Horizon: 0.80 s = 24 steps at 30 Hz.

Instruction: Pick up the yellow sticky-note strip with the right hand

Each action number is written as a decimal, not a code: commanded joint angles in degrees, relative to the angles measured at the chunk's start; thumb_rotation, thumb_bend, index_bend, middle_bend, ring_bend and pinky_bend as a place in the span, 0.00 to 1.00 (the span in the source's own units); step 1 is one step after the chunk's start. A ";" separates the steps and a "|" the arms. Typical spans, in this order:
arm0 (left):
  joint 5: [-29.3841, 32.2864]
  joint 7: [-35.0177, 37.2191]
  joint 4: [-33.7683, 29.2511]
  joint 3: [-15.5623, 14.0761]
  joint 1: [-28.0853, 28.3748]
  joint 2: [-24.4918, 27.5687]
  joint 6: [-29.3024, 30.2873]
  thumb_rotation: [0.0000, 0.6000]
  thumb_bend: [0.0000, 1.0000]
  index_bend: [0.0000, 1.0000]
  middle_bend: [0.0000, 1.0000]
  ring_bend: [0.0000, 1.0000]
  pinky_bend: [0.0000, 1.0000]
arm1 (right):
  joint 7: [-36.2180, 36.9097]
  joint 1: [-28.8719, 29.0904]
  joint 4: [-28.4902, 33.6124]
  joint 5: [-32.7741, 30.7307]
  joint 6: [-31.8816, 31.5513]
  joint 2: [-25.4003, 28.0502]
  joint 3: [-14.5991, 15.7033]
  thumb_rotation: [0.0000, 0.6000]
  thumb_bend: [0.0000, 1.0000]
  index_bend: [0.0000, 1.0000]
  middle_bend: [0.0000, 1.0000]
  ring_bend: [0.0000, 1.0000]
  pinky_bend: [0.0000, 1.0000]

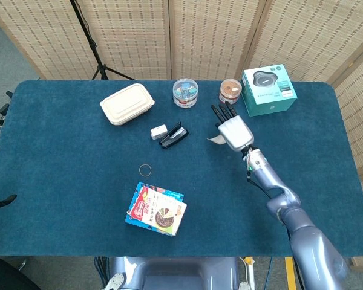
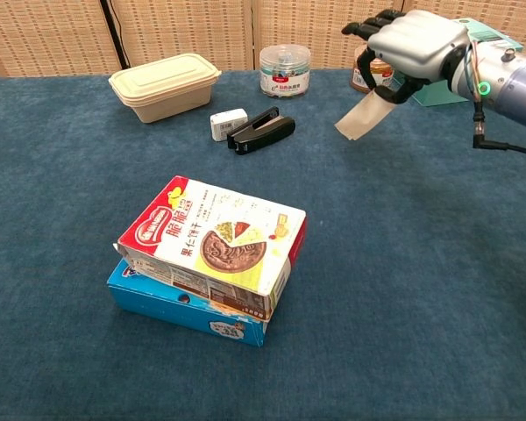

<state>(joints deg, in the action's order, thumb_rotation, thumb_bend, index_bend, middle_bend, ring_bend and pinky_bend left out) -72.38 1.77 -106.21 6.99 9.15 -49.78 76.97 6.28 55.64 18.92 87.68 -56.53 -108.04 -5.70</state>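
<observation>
Pale yellow and paper-thin, the yellow sticky-note strip (image 2: 358,116) hangs slanted from the robot's silver right hand (image 2: 405,46), whose dark fingers are curled around its top end, raised above the blue-carpeted counter (image 2: 403,263) near the orange-lidded jar (image 1: 230,91). A steady lift with an unchanged pinch seems best, since the limp strip could slip.

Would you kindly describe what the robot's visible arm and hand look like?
The right hand has a silver-grey shell with black fingers. Its arm is glossy blue-grey, with a green-lit ring and thin black cable at the wrist. The left arm is not visible.
</observation>
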 commanded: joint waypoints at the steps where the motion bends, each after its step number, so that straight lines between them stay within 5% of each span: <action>1: 0.08 0.18 0.03 -0.01 -0.10 0.05 0.07 1.00 0.00 0.00 0.00 0.00 0.00 | -0.89 1.74 0.80 -1.49 -1.42 1.07 -2.20 1.00 0.54 0.76 0.00 0.00 0.00; 10: -1.18 1.34 0.25 -0.40 -0.45 0.41 0.32 1.00 0.00 0.00 0.00 0.00 0.00 | -2.31 -0.49 10.63 -2.97 -7.15 6.76 -4.00 1.00 0.54 0.71 0.00 0.00 0.00; 12: -1.70 1.53 0.29 -0.59 -0.44 0.47 0.21 1.00 0.00 0.00 0.00 0.00 0.00 | -1.75 -2.03 14.10 -3.56 -8.82 8.43 -4.42 1.00 0.49 0.57 0.00 0.00 0.00; 16: -2.66 1.82 0.37 -0.95 -0.44 0.60 0.07 1.00 0.00 0.00 0.00 0.00 0.00 | -3.13 -4.80 22.68 -5.08 -9.64 12.67 -5.00 1.00 0.06 0.11 0.00 0.00 0.00; 18: -3.09 1.94 0.35 -1.13 -0.46 0.68 0.03 1.00 0.00 0.00 0.00 0.00 0.00 | -4.33 -5.74 26.35 -5.66 -9.48 14.63 -5.10 1.00 0.00 0.01 0.00 0.00 0.00; 24: -5.49 4.03 0.74 -1.99 -1.04 1.28 0.53 1.00 0.00 0.00 0.00 0.00 0.00 | -12.01 -10.90 45.69 -10.28 -8.64 25.40 -5.76 1.00 0.00 0.00 0.00 0.00 0.00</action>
<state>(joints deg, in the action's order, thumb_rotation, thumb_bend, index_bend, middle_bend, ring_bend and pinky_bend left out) -77.47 5.32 -105.64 5.21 8.29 -48.68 77.31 -0.87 48.42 54.66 80.75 -65.42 -89.28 -10.79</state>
